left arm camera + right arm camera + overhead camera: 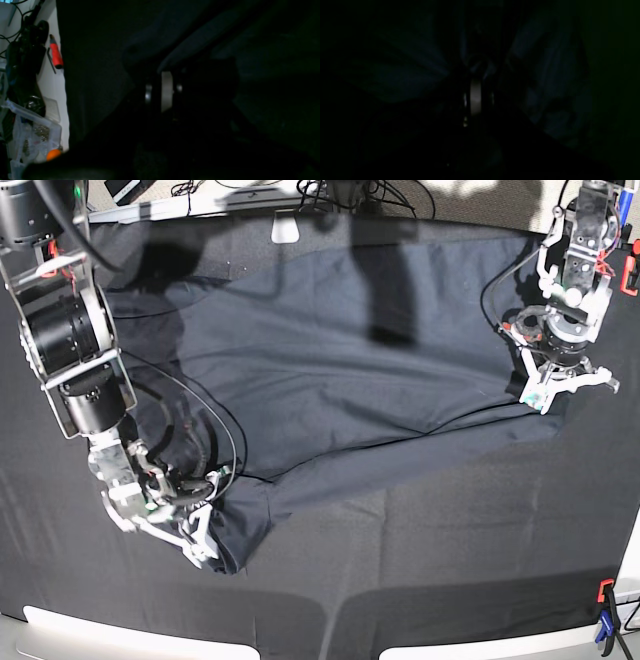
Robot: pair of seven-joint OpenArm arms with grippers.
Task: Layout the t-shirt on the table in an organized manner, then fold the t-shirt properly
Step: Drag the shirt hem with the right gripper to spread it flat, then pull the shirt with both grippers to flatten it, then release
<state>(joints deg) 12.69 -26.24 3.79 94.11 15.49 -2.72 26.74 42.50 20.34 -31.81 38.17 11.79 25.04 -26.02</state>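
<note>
The t-shirt [330,350] lies spread over the middle and far part of the table [420,570], its dark grey a shade lighter than the black cloth beneath; its near edge runs slanting from the right down to a bunched corner at the near left. No label, brand mark or writing can be read anywhere on it — the wrist views are too dark for that.

The right gripper [200,540] sits at that bunched near-left corner, jaws closed on the t-shirt's fabric. The left gripper [565,385] is at the shirt's right edge, near corner, closed with cloth pinched between its fingers. A red-handled tool [56,52] lies beyond the table's edge in the left wrist view, beside a clear plastic box [32,130].
</note>
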